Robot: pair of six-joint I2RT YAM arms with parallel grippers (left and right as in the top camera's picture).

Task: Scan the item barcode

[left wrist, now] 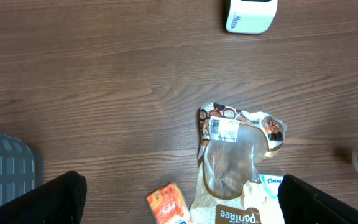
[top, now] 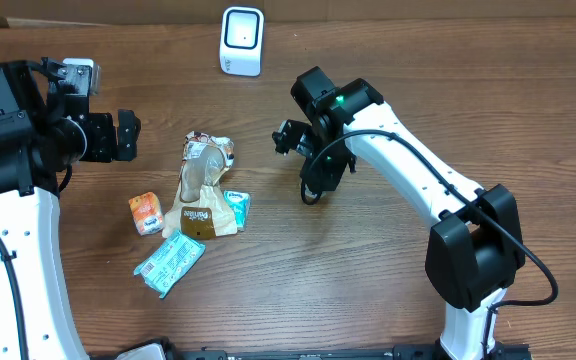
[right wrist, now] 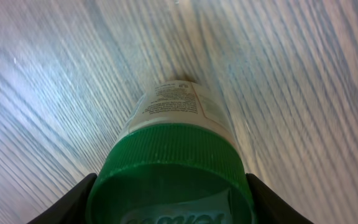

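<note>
Evidently pick-up is in hand: the bottle [right wrist: 176,106] is clamped at its cap by the right gripper [right wrist: 171,186]; the left gripper [left wrist: 182,183] is spread apart; next, the barcode must be faced to the far scanner [top: 241,40].

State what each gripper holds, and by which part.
Right gripper clamps the white plastic bottle by its green ribbed screw cap. Left gripper holds nothing, jaws wide open.
</note>
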